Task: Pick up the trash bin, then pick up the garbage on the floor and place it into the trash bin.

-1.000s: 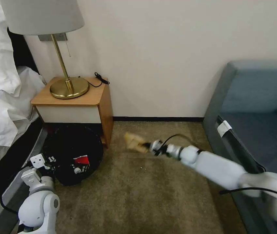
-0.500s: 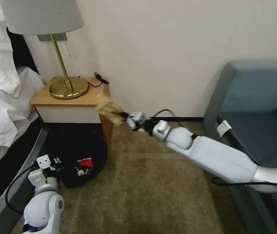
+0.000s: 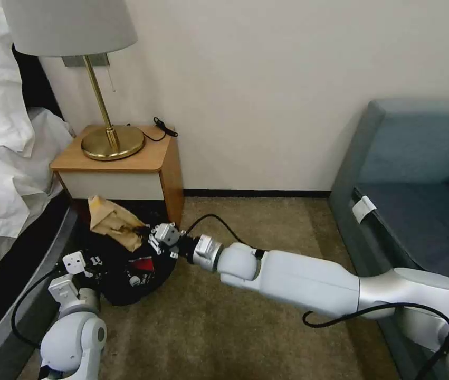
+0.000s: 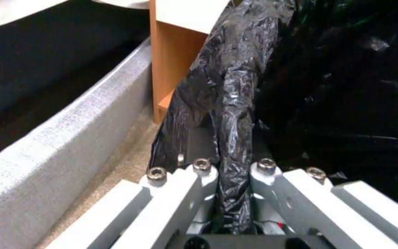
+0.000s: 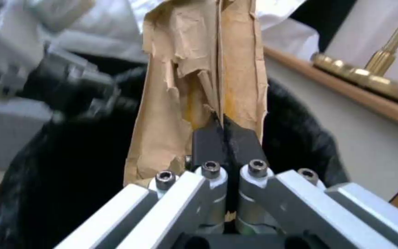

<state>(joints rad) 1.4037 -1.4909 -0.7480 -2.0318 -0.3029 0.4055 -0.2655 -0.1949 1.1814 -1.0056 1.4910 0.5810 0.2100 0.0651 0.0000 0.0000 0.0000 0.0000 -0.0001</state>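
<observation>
The trash bin (image 3: pixel 124 274), lined with a black bag (image 4: pixel 236 103), sits on the carpet in front of the nightstand. My left gripper (image 3: pixel 95 264) is shut on the bag at the bin's rim; the wrist view shows the black plastic pinched between the jaws (image 4: pixel 229 193). My right gripper (image 3: pixel 147 237) is shut on a tan paper scrap (image 3: pixel 111 221), holding it over the bin's opening. In the right wrist view the torn brown paper (image 5: pixel 199 69) stands up from the black fingertips (image 5: pixel 208 141). A red-and-white packet (image 3: pixel 144 264) and a small bottle (image 3: pixel 134 281) lie inside the bin.
A wooden nightstand (image 3: pixel 124 169) with a brass lamp (image 3: pixel 109 142) stands just behind the bin. The bed (image 3: pixel 2 174) runs along the left and a grey-blue sofa (image 3: pixel 419 184) along the right. Open carpet (image 3: pixel 245 327) lies between them.
My right arm swung left from mid-carpet, rose past the nightstand corner, then came over the bin with the paper scrap. The left arm with the bin shifted slightly.
</observation>
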